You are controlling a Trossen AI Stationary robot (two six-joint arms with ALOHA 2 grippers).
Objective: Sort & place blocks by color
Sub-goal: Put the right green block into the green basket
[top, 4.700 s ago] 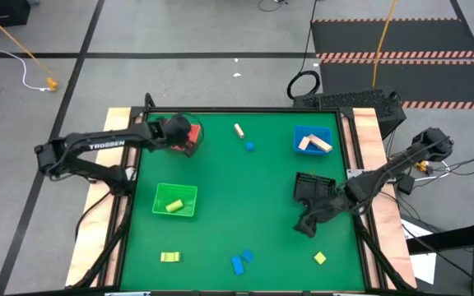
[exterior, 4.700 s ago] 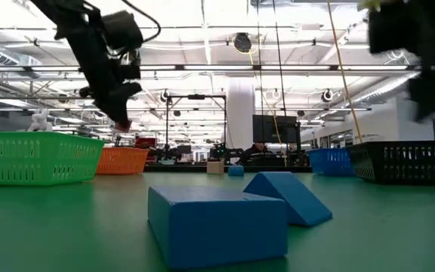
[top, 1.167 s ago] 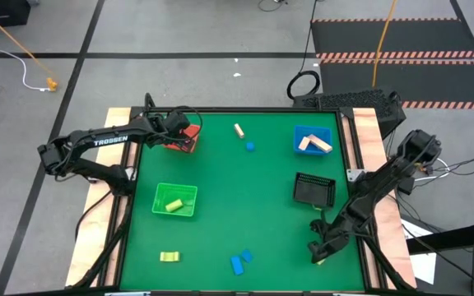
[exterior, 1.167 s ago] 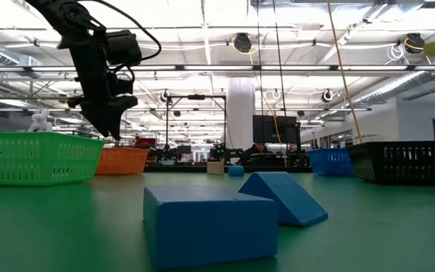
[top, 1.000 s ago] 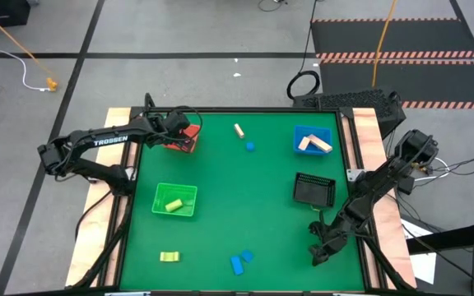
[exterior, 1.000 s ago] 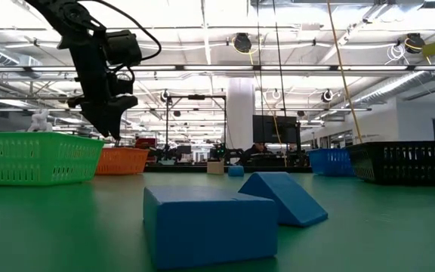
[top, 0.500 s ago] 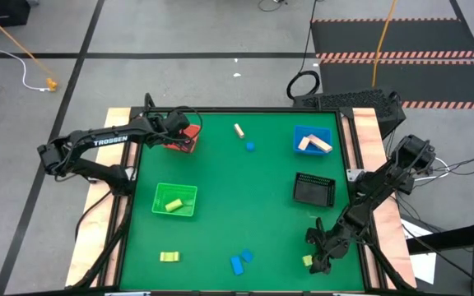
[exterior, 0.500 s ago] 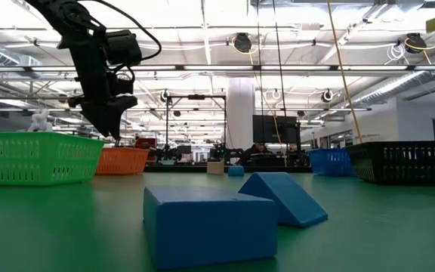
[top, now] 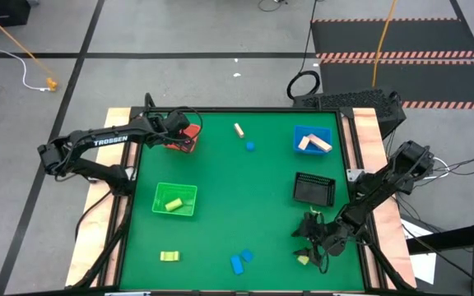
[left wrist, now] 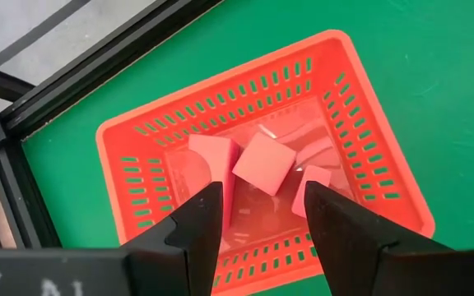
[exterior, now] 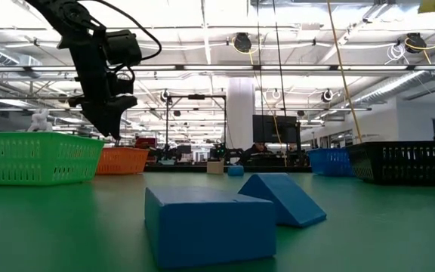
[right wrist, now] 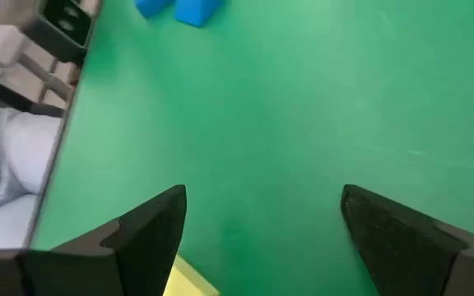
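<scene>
Near yellow block (right wrist: 189, 279), right fingers (right wrist: 146, 230) spread

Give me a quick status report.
Left end effector open above red basket. Right end effector open, low over yellow block. Nothing blocking.

glossy red plastic basket (left wrist: 262, 156), matt green tabletop (top: 245, 197).

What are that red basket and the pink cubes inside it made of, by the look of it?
The red basket looks like moulded plastic: thin walls pierced by even rows of slots, with a slight sheen. The pink cubes look like painted wood, matte, flat-faced and crisp-edged, though foam can't be ruled out. The left gripper hovers open above them.
</scene>
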